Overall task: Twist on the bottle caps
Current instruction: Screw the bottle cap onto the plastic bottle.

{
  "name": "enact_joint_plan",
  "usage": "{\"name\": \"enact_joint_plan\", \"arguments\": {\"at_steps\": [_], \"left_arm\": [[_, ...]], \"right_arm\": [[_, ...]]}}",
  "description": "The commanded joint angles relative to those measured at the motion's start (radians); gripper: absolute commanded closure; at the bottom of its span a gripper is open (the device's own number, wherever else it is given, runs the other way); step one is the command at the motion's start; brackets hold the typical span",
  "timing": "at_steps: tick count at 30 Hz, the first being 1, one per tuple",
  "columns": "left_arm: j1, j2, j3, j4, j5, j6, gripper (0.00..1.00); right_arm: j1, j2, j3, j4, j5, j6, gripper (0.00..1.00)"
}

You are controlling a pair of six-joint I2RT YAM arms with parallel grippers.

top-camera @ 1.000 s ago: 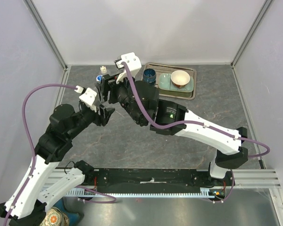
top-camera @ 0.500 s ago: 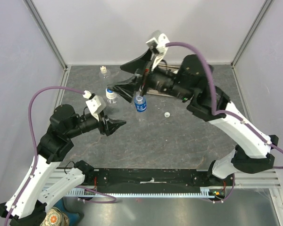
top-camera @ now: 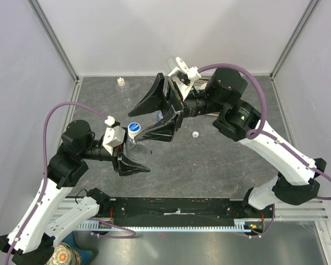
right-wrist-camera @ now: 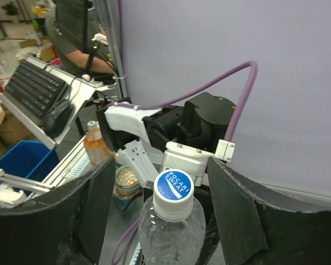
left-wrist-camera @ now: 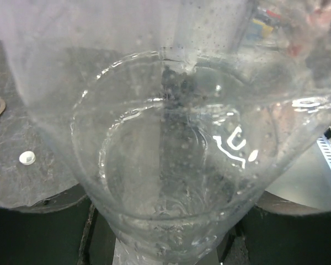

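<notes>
Left of centre, the bottle (top-camera: 134, 147) is being clamped by the left gripper (top-camera: 130, 158). Its cap (right-wrist-camera: 174, 187) is being straddled by the open, empty right gripper (right-wrist-camera: 161, 168); centred closing is being advised.

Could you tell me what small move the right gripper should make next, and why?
Probably close the right gripper on the cap: its jaws stand open either side of the cap, which already sits on the bottle held by the left gripper.
</notes>
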Motion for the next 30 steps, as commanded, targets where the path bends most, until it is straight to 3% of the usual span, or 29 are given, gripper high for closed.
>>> {"name": "enact_joint_plan", "arguments": {"at_steps": [1, 19, 25, 30], "left_arm": [[0.005, 0.001, 0.017, 0.022, 0.089, -0.025, 0.98], [0.005, -0.011, 0.023, 0.020, 0.086, -0.028, 0.98], [0.005, -0.016, 0.023, 0.022, 0.068, -0.028, 0.98], [0.004, -0.017, 0.029, 0.026, 0.016, -0.028, 0.98]], "right_arm": [[-0.003, 0.013, -0.029, 0.157, -0.138, 0.085, 0.27], [-0.003, 0.083, -0.034, 0.220, -0.155, 0.157, 0.39], [-0.003, 0.072, -0.043, 0.220, -0.157, 0.157, 0.51], [-0.004, 0.065, -0.059, 0.205, -0.149, 0.146, 0.70]]}}
